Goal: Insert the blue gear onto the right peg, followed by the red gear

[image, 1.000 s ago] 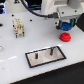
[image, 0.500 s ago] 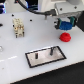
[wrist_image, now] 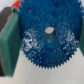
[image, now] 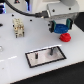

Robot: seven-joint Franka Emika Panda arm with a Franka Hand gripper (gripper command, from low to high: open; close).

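Blue-toothed, the wide flat plastic gear (wrist_image: pixel 46 36) filled the wrist view, clamped across its rim between the two green-padded fingers (wrist_image: pixel 11 46) of the gripper (image: pixel 61 25), which was closed only to the disc's width and held it in the air above the white table (image: pixel 40 74). Well below sat the grey, black-framed plate (image: pixel 46 56) with its two thin dark posts. The small red gear (image: pixel 64 38) lay just under the gripper. Judging by this, carrying blue was in hand; next, its centre hole needed lining up over the right peg (image: pixel 51 50).
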